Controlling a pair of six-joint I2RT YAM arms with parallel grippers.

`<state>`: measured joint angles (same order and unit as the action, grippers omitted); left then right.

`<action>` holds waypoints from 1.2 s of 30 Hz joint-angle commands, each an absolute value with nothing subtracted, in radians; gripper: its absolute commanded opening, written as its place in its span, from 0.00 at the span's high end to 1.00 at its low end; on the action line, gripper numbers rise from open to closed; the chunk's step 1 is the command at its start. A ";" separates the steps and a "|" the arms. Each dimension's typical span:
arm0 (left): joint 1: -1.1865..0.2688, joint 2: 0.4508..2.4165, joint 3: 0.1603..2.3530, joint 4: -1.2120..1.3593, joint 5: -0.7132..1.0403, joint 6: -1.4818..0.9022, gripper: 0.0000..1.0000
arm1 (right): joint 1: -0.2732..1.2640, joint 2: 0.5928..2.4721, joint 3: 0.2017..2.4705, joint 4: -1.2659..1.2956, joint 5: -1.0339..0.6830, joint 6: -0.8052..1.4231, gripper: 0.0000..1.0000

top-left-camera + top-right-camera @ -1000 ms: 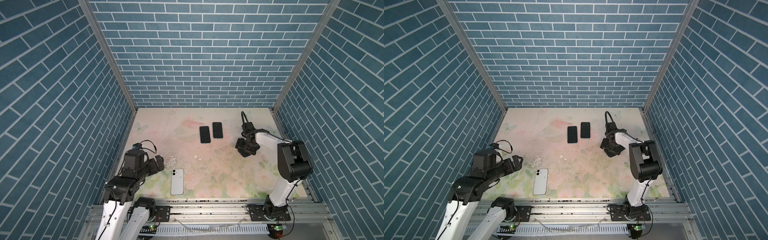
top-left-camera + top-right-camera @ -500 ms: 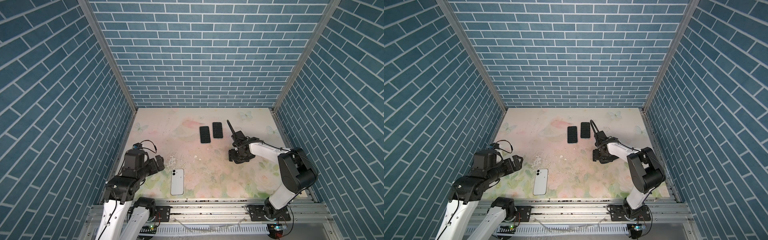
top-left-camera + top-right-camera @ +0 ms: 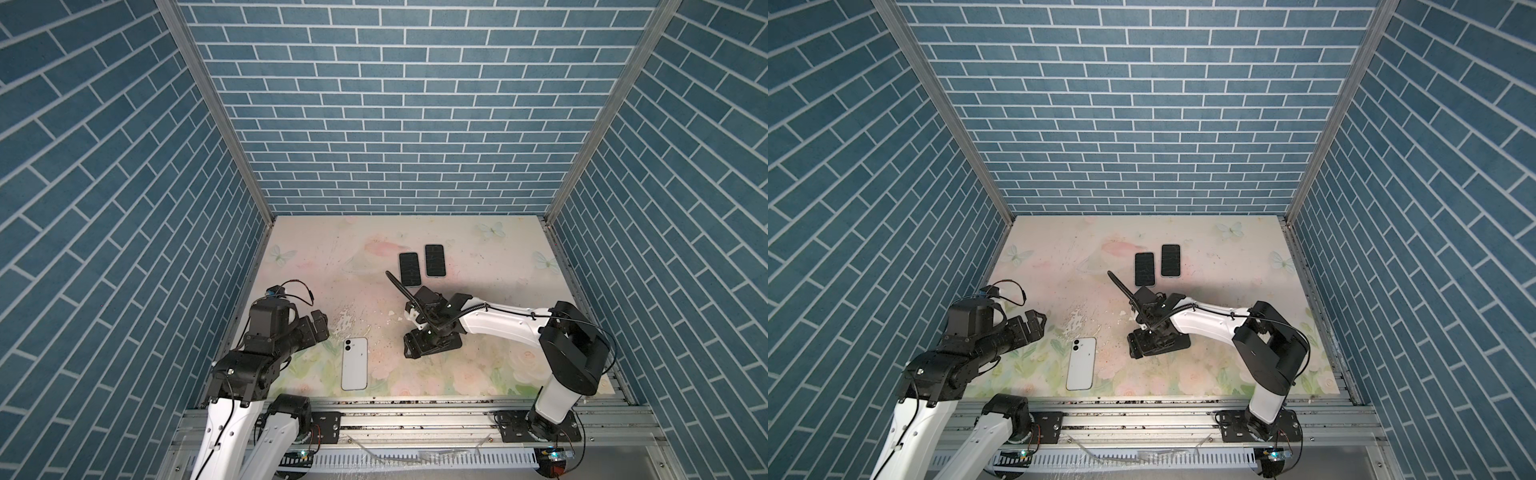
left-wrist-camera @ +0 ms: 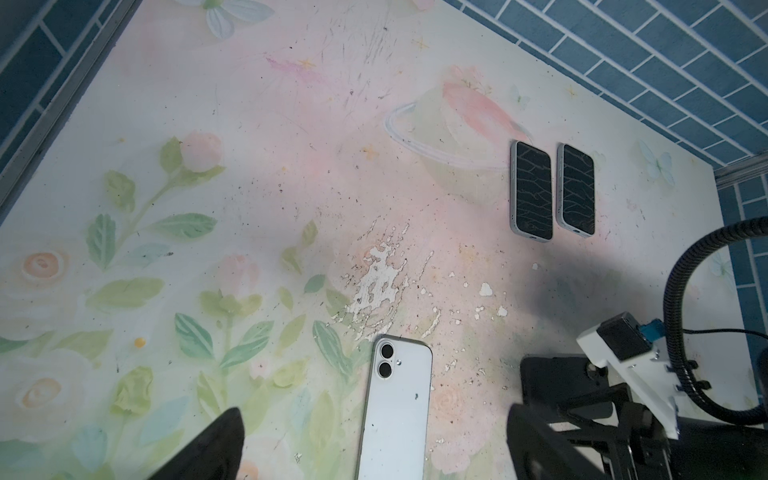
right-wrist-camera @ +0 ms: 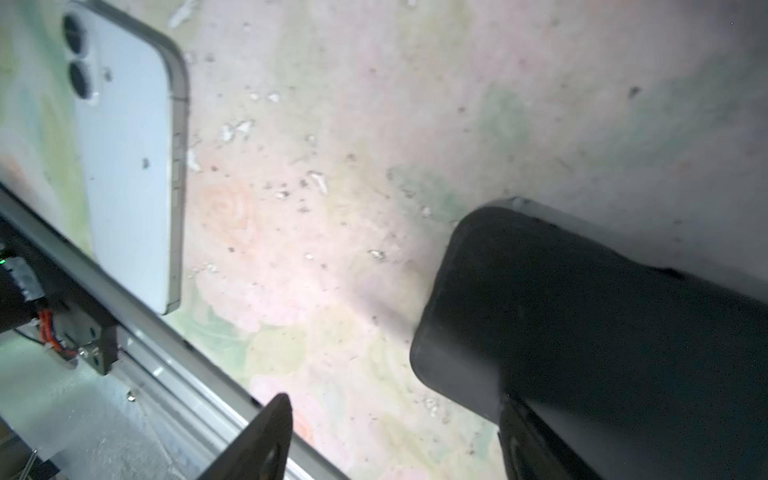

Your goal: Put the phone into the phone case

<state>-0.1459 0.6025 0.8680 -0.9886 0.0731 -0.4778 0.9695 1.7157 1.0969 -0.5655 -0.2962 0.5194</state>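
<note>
Two claws: mine, the left gripper (image 3: 321, 328) and the right gripper (image 5: 395, 415).
Left gripper: spread wide and holding nothing, raised just beside the camera end of the white phone (image 3: 354, 363).
Right gripper: down at the black case (image 3: 451, 344). My fingers stand apart with bare table between them. One finger (image 5: 548, 457) lies over the case's end, the other is clear of it.
White phone: flat, back up, near the front edge of the table (image 3: 332, 257), apart from the case.
Black case: on the table under my right claw.
Dark handsets (image 3: 409, 269): two, side by side at the rear, apart from both claws.
</note>
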 commanded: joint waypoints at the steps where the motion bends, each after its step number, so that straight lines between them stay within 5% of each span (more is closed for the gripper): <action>1: -0.137 0.604 0.854 -0.980 0.078 -0.468 0.00 | 0.923 1.640 1.139 -0.675 -0.204 0.521 0.21; 9: -0.137 0.594 0.851 -0.980 0.077 -0.469 0.00 | 0.794 1.593 1.075 -0.826 0.078 0.498 0.40; 22: -0.137 0.600 0.852 -0.979 0.083 -0.467 0.01 | 0.660 1.579 0.964 -0.656 -0.081 0.471 0.64; 36: -0.137 0.600 0.850 -0.980 0.080 -0.467 0.00 | 0.650 1.687 1.008 -0.625 -0.128 0.474 0.65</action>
<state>-0.1459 0.5995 0.8593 -0.9886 0.0765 -0.4778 0.6533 1.6646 0.9863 -0.6231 -0.1223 0.4892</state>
